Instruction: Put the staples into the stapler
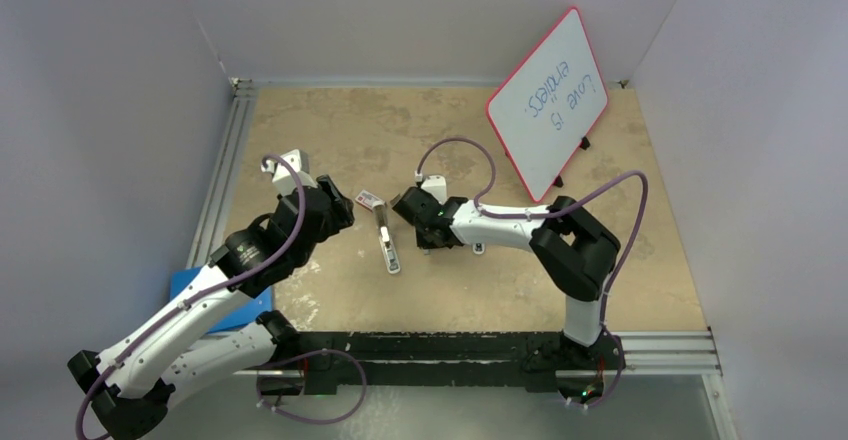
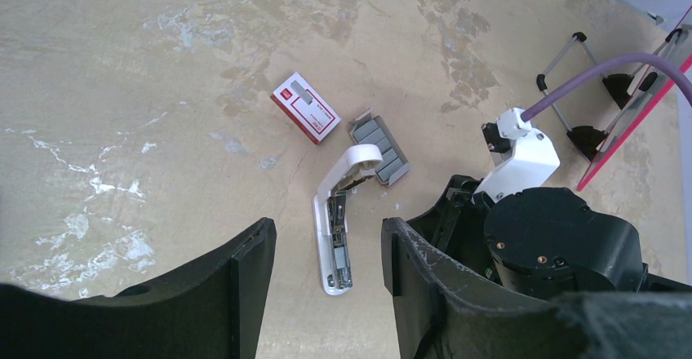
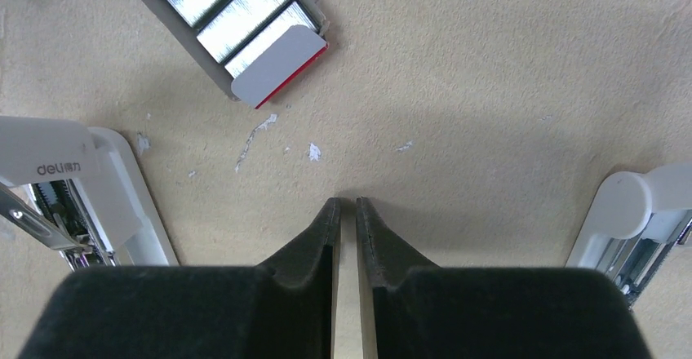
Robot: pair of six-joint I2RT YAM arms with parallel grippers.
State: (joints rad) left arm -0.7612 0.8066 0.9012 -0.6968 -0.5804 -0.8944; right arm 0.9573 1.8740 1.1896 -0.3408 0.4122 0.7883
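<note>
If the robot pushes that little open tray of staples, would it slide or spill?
The tray looks flat and low, so it would probably slide rather than tip. Its staple strips lie uncovered, so tilting it might spill them.

A red-framed whiteboard is seen propped at the upper right of the top view (blue handwriting is carried on it). Its black stand is shown at the upper right of the left wrist view. A flat blue object is partly covered at the lower left. The mottled tan table is bordered by aluminium rails.
</note>
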